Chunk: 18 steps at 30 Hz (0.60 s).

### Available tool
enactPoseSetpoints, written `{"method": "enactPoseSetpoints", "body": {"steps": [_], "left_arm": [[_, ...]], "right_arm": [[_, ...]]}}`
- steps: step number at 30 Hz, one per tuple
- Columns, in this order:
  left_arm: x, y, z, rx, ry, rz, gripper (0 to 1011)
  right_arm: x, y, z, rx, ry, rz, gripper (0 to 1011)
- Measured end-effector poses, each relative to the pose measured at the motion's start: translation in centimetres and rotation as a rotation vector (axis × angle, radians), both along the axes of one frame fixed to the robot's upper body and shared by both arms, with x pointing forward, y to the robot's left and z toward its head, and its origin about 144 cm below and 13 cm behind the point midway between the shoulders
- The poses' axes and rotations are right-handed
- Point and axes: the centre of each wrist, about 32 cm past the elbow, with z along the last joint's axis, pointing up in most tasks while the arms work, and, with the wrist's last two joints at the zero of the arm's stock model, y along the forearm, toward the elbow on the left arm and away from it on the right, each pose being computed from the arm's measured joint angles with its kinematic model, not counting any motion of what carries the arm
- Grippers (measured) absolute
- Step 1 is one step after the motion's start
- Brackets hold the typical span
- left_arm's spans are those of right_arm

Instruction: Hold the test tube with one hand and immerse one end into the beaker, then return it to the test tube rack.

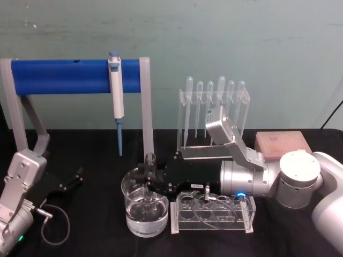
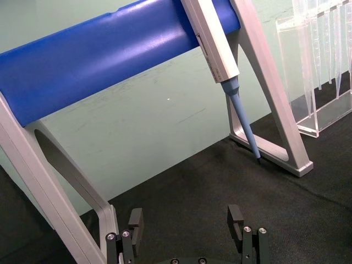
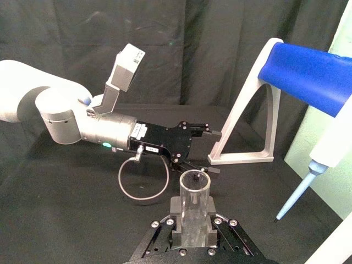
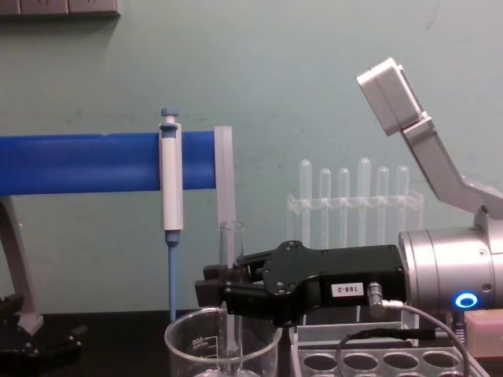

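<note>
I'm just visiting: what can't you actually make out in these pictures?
- Chest view: the bottom edge cuts off the beaker, so how deep the test tube reaches is unseen.
- Head view: the right gripper covers the tube's upper part, and the beaker's glass blurs its lower end.
- Chest view: the tube rack runs off the bottom edge.

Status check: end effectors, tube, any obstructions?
Right end effector shut on test tube, upright, lower end below beaker rim. Left end effector open, parked at left. Tube rack beside beaker, not blocking.
</note>
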Motion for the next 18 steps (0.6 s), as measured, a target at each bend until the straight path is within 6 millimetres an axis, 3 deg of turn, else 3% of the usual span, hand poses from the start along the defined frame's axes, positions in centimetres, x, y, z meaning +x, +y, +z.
{"method": "enactPoseSetpoints", "body": {"steps": [18], "left_arm": [[0.0, 0.0, 0.0, 0.0, 0.0, 0.0, 1000]], "right_arm": [[0.0, 0.0, 0.0, 0.0, 0.0, 0.0, 227]]}}
